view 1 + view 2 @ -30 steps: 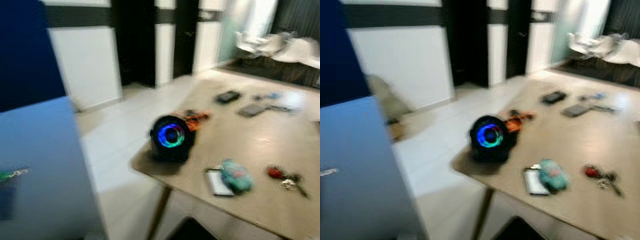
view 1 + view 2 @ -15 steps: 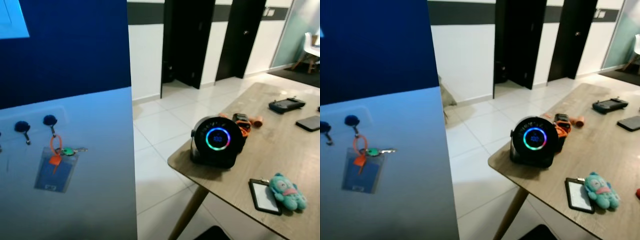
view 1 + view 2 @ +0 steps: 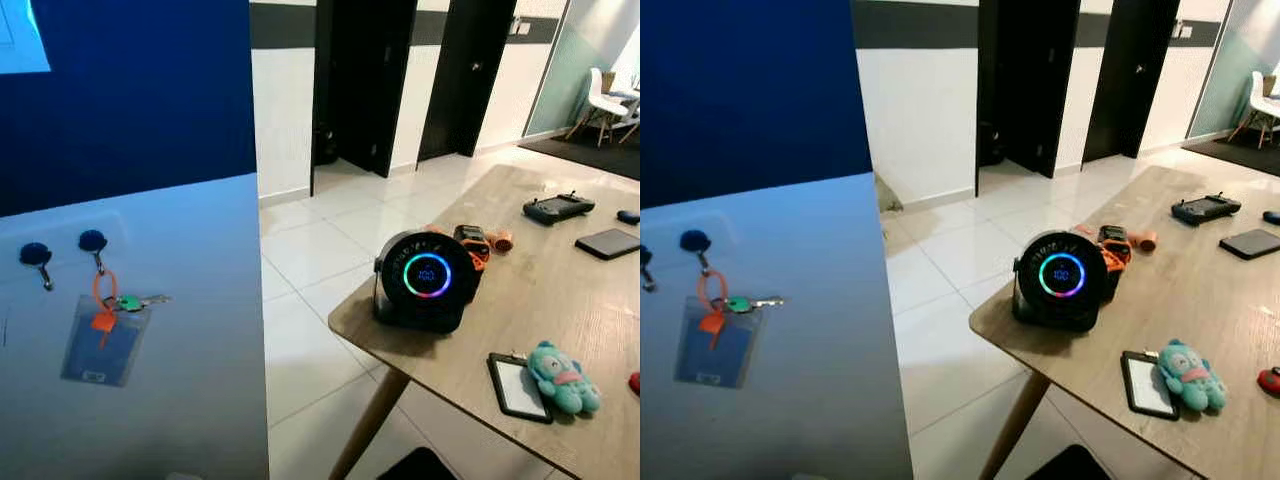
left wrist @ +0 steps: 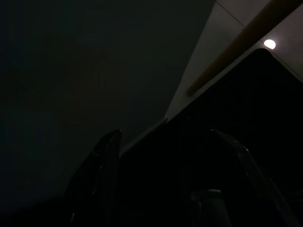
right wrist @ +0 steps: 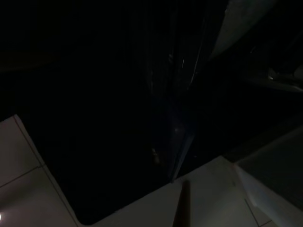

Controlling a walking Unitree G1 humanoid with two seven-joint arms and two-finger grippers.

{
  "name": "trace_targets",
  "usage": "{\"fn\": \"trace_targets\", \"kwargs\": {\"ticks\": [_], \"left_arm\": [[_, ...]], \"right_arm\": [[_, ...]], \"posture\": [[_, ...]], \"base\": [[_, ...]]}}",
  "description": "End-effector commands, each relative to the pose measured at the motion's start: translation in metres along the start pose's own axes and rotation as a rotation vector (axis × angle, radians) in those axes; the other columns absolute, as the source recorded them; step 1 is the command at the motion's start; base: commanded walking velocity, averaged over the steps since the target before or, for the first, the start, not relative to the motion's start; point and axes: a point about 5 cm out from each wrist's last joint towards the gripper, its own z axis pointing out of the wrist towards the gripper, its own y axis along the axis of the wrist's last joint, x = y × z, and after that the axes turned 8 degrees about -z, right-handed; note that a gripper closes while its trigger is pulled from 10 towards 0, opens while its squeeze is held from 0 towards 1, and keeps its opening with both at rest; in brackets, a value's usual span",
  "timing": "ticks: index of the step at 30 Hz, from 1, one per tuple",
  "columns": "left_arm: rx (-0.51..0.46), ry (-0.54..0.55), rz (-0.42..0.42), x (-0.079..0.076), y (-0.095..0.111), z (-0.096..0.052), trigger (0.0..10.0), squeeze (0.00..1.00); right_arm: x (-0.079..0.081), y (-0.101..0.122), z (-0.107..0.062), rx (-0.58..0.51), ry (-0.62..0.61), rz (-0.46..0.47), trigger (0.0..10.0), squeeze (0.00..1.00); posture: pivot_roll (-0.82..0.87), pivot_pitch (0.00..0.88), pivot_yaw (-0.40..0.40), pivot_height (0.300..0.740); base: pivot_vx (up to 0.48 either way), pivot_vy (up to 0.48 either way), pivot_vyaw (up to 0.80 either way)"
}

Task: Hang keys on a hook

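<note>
My left gripper (image 4: 165, 184) hangs idle in deep shade, its two glossy black fingers (image 4: 102, 175) spread wide apart with nothing between them. My right gripper (image 5: 180, 118) is also in the dark; I cannot tell how its fingers stand, only that pale floor tiles (image 5: 28, 189) lie below it. Out ahead on my left, a smooth light-blue panel (image 3: 190, 350) carries round dark hooks (image 3: 92, 240), and from one of them hang the keys (image 3: 128, 301), on an orange loop with a clear rectangular card sleeve (image 3: 97, 346) below. To my right stands a matte wooden table (image 3: 540, 300) with rounded edges. Near its close corner sits a round black speaker (image 3: 424, 280) with a glowing coloured ring; to the right of it and nearer to me lie a fuzzy teal plush toy (image 3: 563, 376) just beside a flat black-framed badge (image 3: 517, 385), and farther off a dark controller (image 3: 558, 207) and a dark tablet (image 3: 607, 242).
</note>
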Motion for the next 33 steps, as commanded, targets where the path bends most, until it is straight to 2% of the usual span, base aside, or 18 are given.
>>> {"fn": "trace_targets", "kwargs": {"ticks": [1,13,30,33], "left_arm": [[0.01,0.0,-0.013,-0.0008,-0.0047,-0.0024,10.0,0.0],[0.011,-0.005,-0.006,-0.0006,-0.004,-0.0021,10.0,0.0],[-0.001,0.001,0.005,0.0022,-0.001,-0.0019,10.0,0.0],[-0.004,0.001,0.01,0.0024,-0.0007,-0.0022,10.0,0.0]], "right_arm": [[0.0007,-0.0053,-0.0016,0.019,0.002,0.002,10.0,0.0],[0.0005,-0.0046,-0.0013,0.019,0.003,-0.002,10.0,0.0],[0.0017,-0.0037,-0.0012,0.01,0.007,0.002,10.0,0.0],[0.0024,-0.003,-0.001,0.007,0.017,-0.028,10.0,0.0]], "posture": [[0.06,0.057,-0.025,0.74],[0.06,0.046,-0.021,0.74],[0.07,0.05,-0.018,0.74],[0.07,0.052,-0.018,0.74]], "base": [[-0.435,0.0,0.0],[-0.411,0.0,0.0],[0.0,0.0,0.0],[0.0,0.0,0.0]]}}
